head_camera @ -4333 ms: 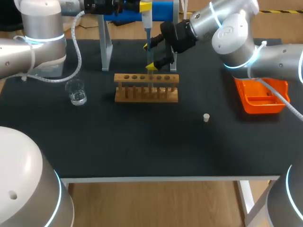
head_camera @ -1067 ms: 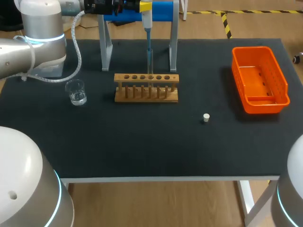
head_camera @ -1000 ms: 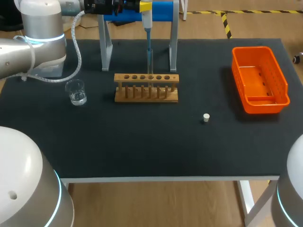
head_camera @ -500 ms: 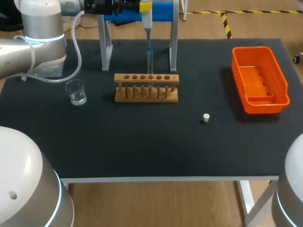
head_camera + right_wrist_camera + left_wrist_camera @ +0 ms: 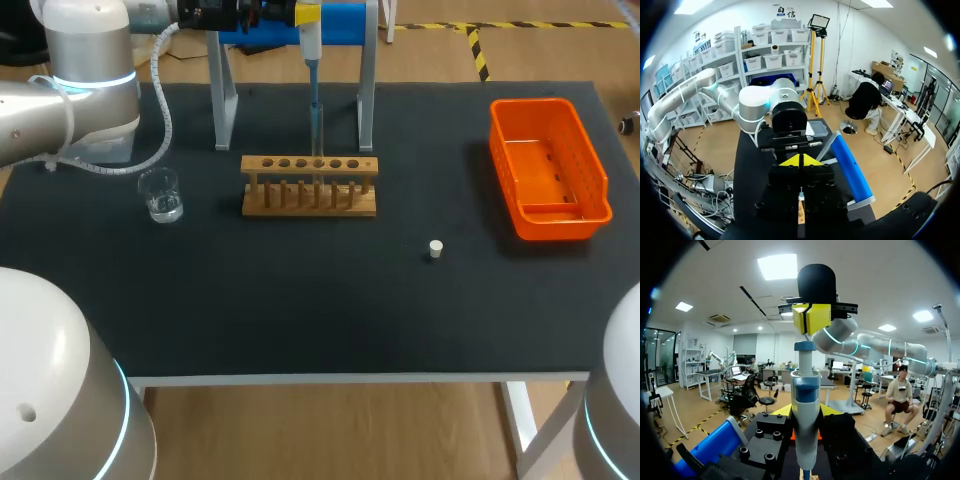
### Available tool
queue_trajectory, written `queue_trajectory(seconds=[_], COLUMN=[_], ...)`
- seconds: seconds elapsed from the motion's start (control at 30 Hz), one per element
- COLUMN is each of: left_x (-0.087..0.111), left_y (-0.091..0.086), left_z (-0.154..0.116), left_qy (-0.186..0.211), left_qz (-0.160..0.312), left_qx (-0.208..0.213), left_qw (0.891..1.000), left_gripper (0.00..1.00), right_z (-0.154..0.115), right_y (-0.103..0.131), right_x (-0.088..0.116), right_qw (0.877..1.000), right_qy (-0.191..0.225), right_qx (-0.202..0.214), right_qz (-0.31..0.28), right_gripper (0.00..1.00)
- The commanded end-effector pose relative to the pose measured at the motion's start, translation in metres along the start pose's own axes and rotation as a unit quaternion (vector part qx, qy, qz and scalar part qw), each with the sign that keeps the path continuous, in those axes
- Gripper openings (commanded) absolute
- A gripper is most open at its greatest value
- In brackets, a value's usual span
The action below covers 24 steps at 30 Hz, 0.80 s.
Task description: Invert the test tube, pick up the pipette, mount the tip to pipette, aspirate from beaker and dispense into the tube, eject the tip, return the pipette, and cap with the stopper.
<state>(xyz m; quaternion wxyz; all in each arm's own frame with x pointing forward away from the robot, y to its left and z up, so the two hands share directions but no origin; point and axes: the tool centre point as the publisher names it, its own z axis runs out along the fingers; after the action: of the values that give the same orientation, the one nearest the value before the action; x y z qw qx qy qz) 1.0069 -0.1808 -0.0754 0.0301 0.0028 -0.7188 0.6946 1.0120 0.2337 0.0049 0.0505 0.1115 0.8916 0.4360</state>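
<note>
Pipette [image 5: 805, 390] white-blue, cylindrical, clamped in left tool [image 5: 806, 412]; wooden rack [image 5: 310, 185] slotted

Lab: robot cell rigged for wet-bench work. Black desk [image 5: 300, 300] carries a wooden tube rack [image 5: 310, 186] mid-frame and a glass beaker [image 5: 160, 194] to its left. A pipette [image 5: 311, 60] stands upright between the legs of a grey stand [image 5: 225, 90] at upper centre. White stopper [image 5: 435, 249] and orange bin [image 5: 548, 170] sit at the right. Left arm [image 5: 70, 90] comes in upper left.
</note>
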Motion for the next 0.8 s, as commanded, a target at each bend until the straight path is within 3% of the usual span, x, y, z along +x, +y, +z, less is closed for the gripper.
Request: queue_trajectory(seconds=[0.03,0.8], left_x=[-0.0004,-0.0004], left_y=[-0.0001,-0.0001], left_z=[0.0004,0.0004], left_qy=[0.000,0.000], left_qz=[0.000,0.000], left_qx=[0.000,0.000], left_qw=[1.000,1.000], left_gripper=[0.00,0.00], right_z=[0.0028,0.0104], right_y=[0.0005,-0.0063], right_x=[-0.0025,-0.0008], right_qw=[1.000,1.000], right_qy=[0.002,0.010], right_qx=[0.004,0.013], right_qz=[0.002,0.000], right_gripper=[0.00,0.00])
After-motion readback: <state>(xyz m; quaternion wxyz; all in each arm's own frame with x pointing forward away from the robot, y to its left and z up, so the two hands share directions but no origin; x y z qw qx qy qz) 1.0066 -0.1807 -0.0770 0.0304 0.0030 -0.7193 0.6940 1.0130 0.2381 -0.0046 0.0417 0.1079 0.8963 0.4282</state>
